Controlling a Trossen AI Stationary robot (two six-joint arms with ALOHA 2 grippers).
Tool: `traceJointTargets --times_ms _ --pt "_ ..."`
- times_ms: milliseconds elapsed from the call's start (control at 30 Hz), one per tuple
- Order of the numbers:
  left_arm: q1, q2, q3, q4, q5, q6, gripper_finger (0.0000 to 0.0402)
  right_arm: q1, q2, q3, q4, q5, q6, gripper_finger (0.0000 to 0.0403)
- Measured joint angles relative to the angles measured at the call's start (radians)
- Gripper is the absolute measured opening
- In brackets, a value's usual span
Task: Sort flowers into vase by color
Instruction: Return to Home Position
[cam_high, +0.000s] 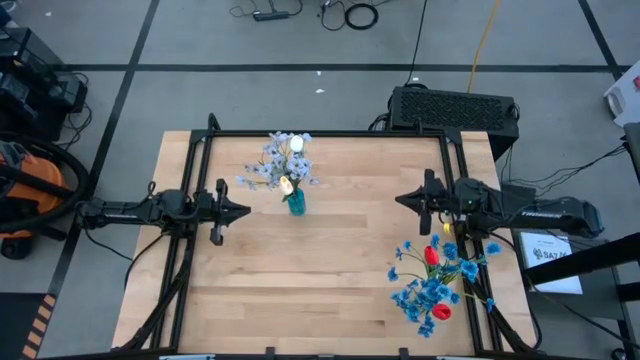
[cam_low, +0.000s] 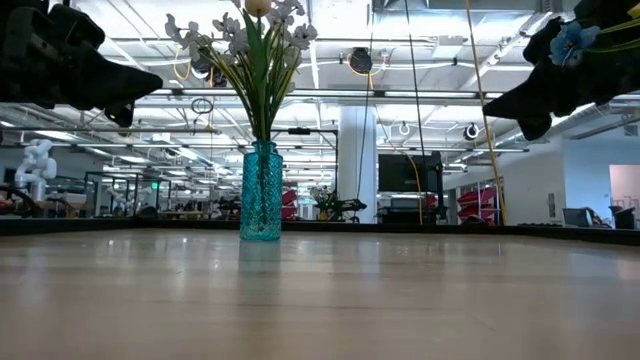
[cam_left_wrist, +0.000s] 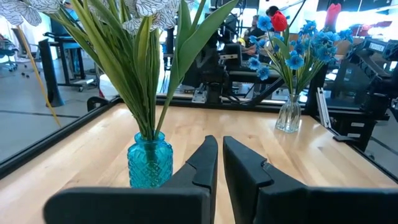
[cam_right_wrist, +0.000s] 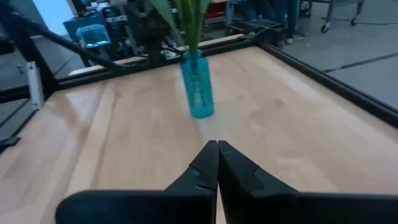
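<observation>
A teal glass vase (cam_high: 295, 204) (cam_low: 261, 190) (cam_left_wrist: 150, 160) (cam_right_wrist: 198, 87) stands on its base left of the table's middle. It holds pale blue-white sprays (cam_high: 268, 165) and white and cream tulip buds (cam_high: 287, 184). At the near right, bright blue sprays (cam_high: 430, 292) and red tulips (cam_high: 432, 254) stand in a clear vase (cam_left_wrist: 288, 117). My left gripper (cam_high: 246, 210) (cam_left_wrist: 219, 165) hovers level just left of the teal vase, its fingers a narrow slit apart with nothing between them. My right gripper (cam_high: 399, 200) (cam_right_wrist: 217, 163) is shut and empty, above the table right of the middle, pointing toward the teal vase.
Black frame rails (cam_high: 330, 133) run along the table's edges. Bare wood (cam_high: 340, 260) lies between the two vases. A black box (cam_high: 455, 105) sits beyond the far right corner and an orange machine (cam_high: 30, 180) stands off the table's left side.
</observation>
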Motion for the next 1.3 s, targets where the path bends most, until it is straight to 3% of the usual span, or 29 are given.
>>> traceJointTargets --times_ms 300,667,800,933,1300 --pt "0.000 0.000 0.000 0.000 -0.001 0.000 0.0034 0.134 -0.078 -0.016 -0.076 0.066 -0.027 0.0000" --pt "0.000 0.000 0.000 0.000 -0.001 0.000 0.0034 0.151 -0.328 -0.017 -0.249 0.133 -0.126 0.0000" --pt "0.000 0.000 -0.001 0.001 -0.001 0.000 0.0034 0.151 -0.347 -0.061 -0.191 0.143 -0.155 0.0000" --pt "0.000 0.002 -0.001 0.001 -0.002 0.000 0.0034 0.150 -0.348 -0.201 0.127 0.061 -0.131 0.0000" --pt "0.000 0.003 -0.001 0.006 -0.002 0.000 0.0034 0.149 -0.329 -0.200 0.111 0.018 -0.169 0.0000"
